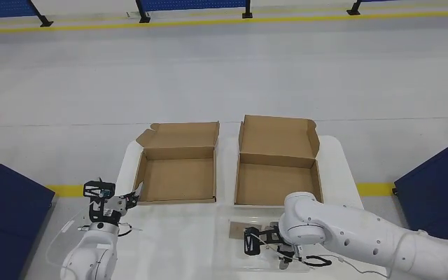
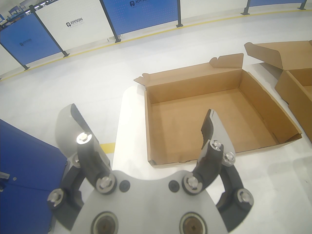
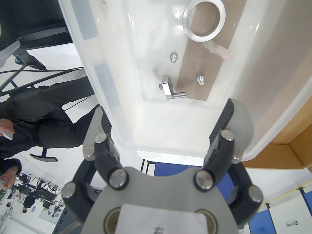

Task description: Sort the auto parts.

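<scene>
Item: auto parts, namely metal ring [image 3: 185,20], angled pin [image 3: 168,90] and two bolts [image 3: 173,57], loose in clear bin [image 3: 80,25], near right. Right gripper [image 3: 167,109]: jaws wide, at bin's end. Left gripper [image 2: 141,110]: jaws wide, empty, near left. Risk: small parts likely skid from closing jaws; bin wall may foul them.

Bright, even light casts faint shadows and glares off the clear tub [image 3: 158,132]; wrist-view edges bow.
</scene>
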